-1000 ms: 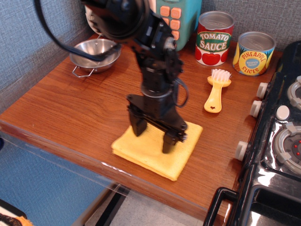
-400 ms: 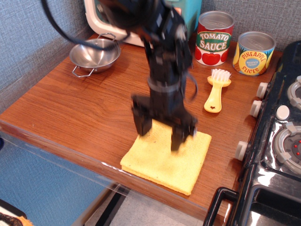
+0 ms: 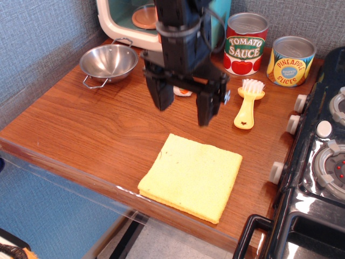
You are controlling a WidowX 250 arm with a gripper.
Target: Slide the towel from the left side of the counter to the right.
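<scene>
Toy kitchen set. Evidence: wood-grain tabletop (image 3: 81, 124); black play stove (image 3: 318, 162) with knobs at right edge; tomato sauce can (image 3: 246, 44), pineapple slices can (image 3: 291, 61), steel bowl (image 3: 108, 63) along back edge.

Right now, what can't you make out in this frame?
- Small orange-white object behind the tool: mostly hidden by its fingers, identity unclear.
- Teal appliance at back: cut off by the top edge, partly blocked by the arm.
- Stove: cut off by the right edge.
- Print on the pineapple slices can: small lower label text unreadable.
</scene>
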